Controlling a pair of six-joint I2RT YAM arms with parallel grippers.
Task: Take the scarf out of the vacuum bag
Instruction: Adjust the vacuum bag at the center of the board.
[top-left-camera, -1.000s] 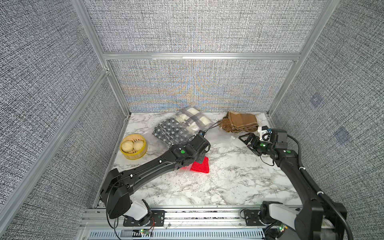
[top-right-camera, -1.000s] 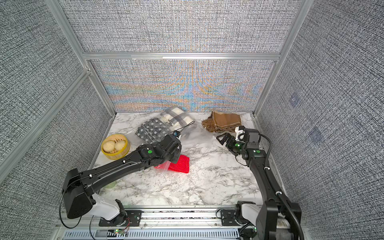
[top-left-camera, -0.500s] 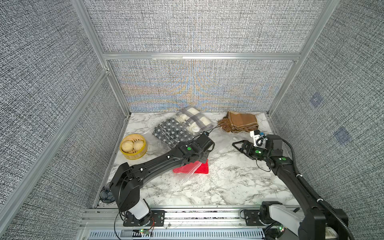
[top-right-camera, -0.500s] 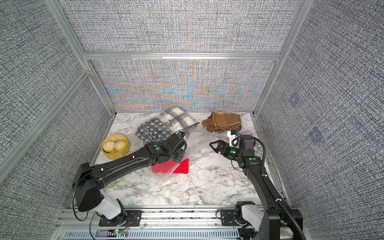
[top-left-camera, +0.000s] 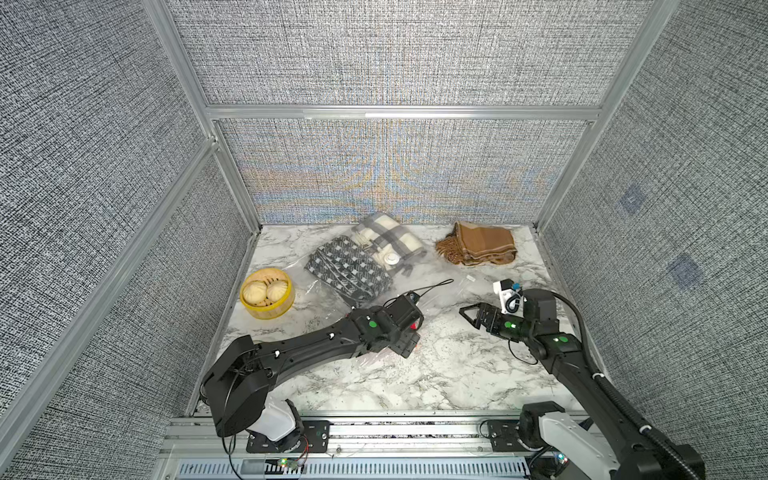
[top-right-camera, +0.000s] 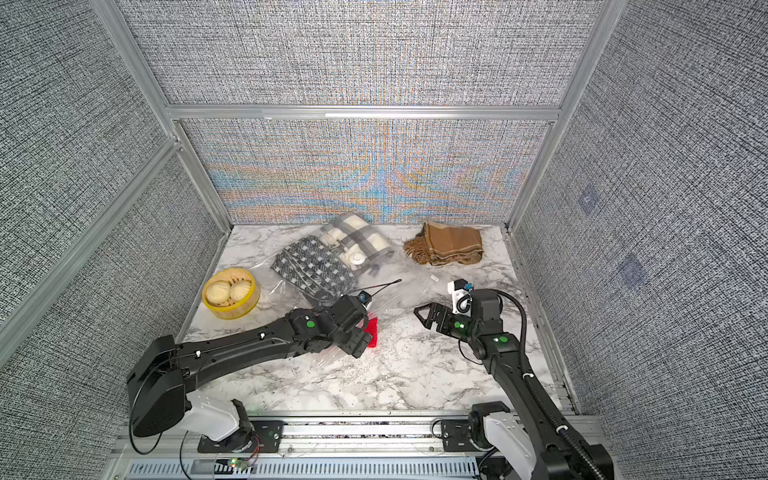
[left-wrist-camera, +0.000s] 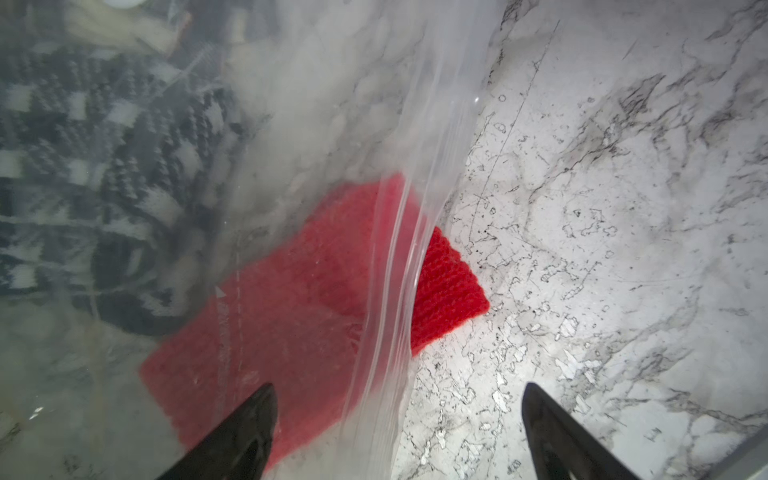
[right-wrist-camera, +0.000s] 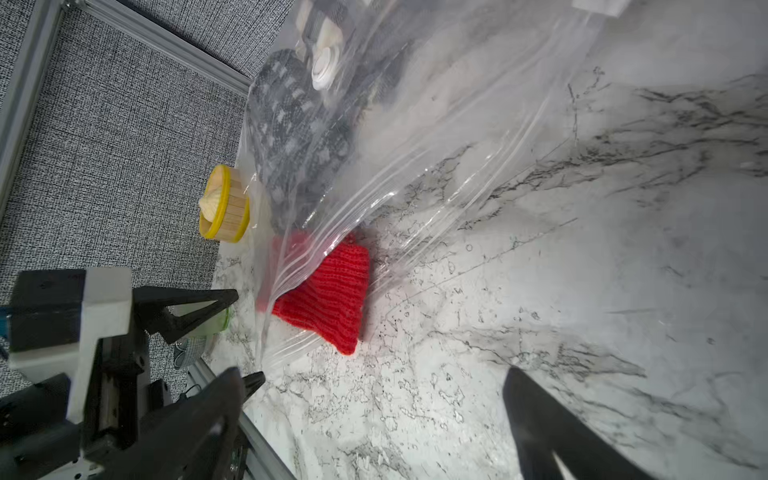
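The clear vacuum bag (top-left-camera: 432, 291) lies on the marble table, its round white valve (top-left-camera: 391, 259) at the back. Inside are a black-and-white scarf (top-left-camera: 347, 270) and a cream-grey plaid scarf (top-left-camera: 384, 235). A red knit scarf (left-wrist-camera: 449, 286) sticks partly out of the bag's zip mouth (right-wrist-camera: 328, 299). My left gripper (left-wrist-camera: 399, 386) hangs open just above that mouth, one finger over the bagged red part, the other over bare table, holding nothing. In both top views it hides most of the red scarf (top-right-camera: 372, 328). My right gripper (right-wrist-camera: 374, 372) is open over bare marble to the right (top-left-camera: 469, 316).
A yellow steamer basket with buns (top-left-camera: 267, 293) sits at the left edge of the table. A folded brown scarf (top-left-camera: 478, 248) lies at the back right, outside the bag. A thin black cord (top-left-camera: 432, 286) sticks out from my left arm. Metal rails border the table.
My left gripper has gone from shut to open and moved toward the front, over the red scarf. The right gripper has moved left and forward, still open.
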